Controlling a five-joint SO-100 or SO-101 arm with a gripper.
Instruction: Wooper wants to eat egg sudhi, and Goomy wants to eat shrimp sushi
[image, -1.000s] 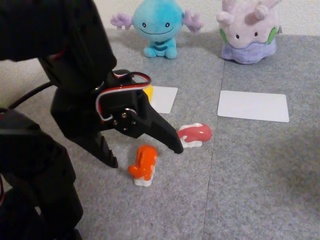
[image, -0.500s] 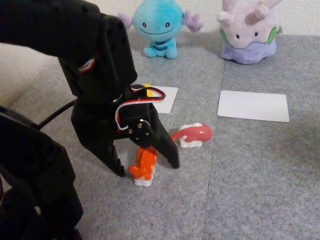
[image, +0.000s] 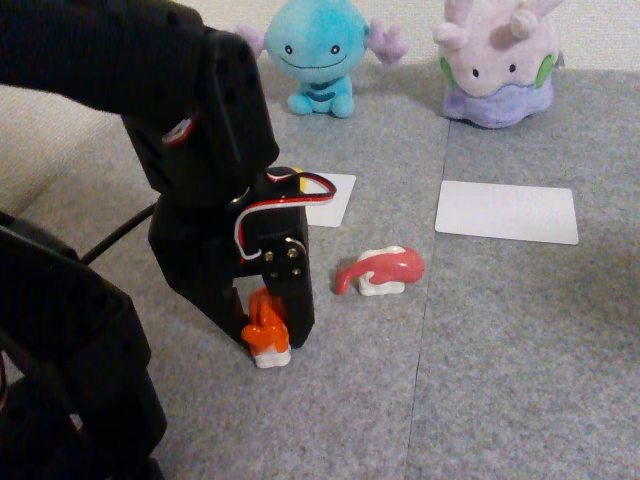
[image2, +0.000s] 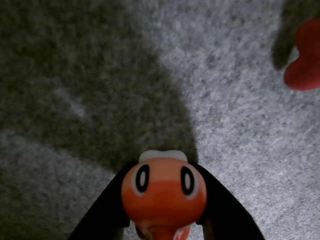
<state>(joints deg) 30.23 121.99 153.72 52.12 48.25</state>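
The shrimp sushi (image: 266, 322), orange-red on a white rice base, stands on the grey carpet with my gripper (image: 268, 340) shut on it, one black finger on each side. In the wrist view the shrimp sushi (image2: 164, 192) shows its two painted eyes between the fingers (image2: 107, 215) of the gripper (image2: 164, 170). Wooper (image: 318, 50), the blue plush, sits at the back centre. Goomy (image: 497, 60), the lilac plush, sits at the back right. The egg sushi is hidden behind my arm.
A pink-red sushi piece (image: 385, 268) lies just right of the gripper, also seen as the red shape (image2: 304, 60) at the wrist view's upper right. One white card (image: 507, 212) lies in front of Goomy, another (image: 335, 195) in front of Wooper. Grey carpet (image: 520, 370) spreads to the right.
The gripper came down over the shrimp sushi and closed from open onto it. The sushi shifted slightly left toward the arm.
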